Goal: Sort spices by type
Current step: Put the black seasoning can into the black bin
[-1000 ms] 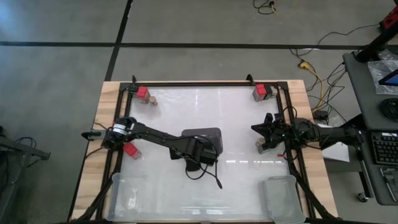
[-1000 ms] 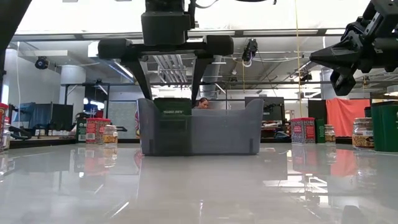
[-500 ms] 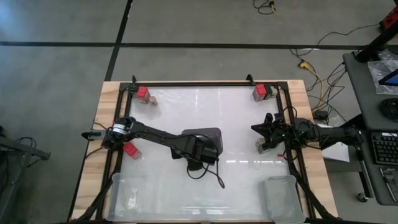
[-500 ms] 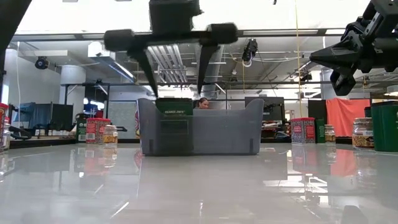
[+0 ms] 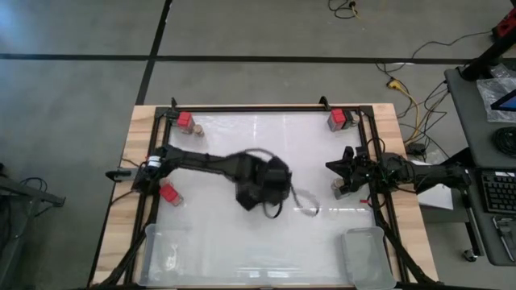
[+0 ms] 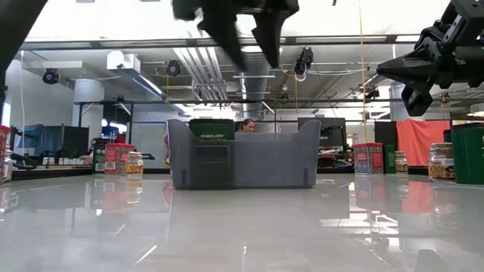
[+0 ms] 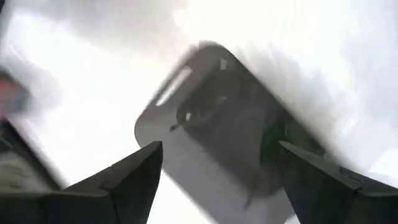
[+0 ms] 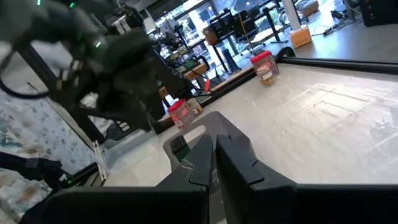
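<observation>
We are looking down on the table, where the left gripper is now sitting over the near right part of the dark holder, blurred with motion; a second ago it was hanging lower in the high view, at the holder's near edge, so the arm has swung and turned. In the low view we are seeing its fingers at the very top, higher than before and tilted, well above the grey holder. Its jaws are standing wide apart with nothing between them, as the left wrist view shows, with the holder lying below the fingers.

The right gripper is waiting at the right side of the table, in the same place as before, its fingers pressed together and holding nothing.

The spices are sitting where they were. We are seeing one red box with a small jar just beside it at the far left corner, another red box with a jar just beside it at the left edge, a red box at the far right corner, and a jar below the right arm. Two clear bins are resting along the near edge.
</observation>
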